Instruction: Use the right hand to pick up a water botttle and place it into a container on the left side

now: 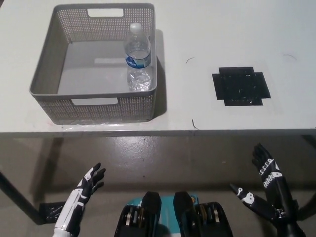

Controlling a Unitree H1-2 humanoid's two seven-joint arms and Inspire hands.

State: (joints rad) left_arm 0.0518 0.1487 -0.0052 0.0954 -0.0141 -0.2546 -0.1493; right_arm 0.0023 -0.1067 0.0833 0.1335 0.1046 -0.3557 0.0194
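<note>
Head view looks steeply down on a pale counter (207, 39) with a grey perforated basket (49, 74) standing at its left part. That basket has cut-out handles in its near and far walls and a smooth grey floor. Inside it a clear water bottle (138, 59) stands upright with a white cap and a blue label band, set in the basket's right half, just beside the right wall and nearer the front corner than the back. Nothing else shows in the basket.

To the right on the counter, well apart from the basket, lies a flat black mat (241, 85) with notched corners. A few thin dark marks are scattered on the counter surface between the basket and the mat.

Below the counter's front edge the floor (163, 158) shows. The black right hand (264, 190) hangs at the lower right, over the floor, with its fingers together, its thumb held apart and holding nothing; the bottle is far from it, up and to the left across the counter edge. The white left hand (85, 186) rests at the lower left, also over the floor, fingers apart and empty, below the basket's near wall.
</note>
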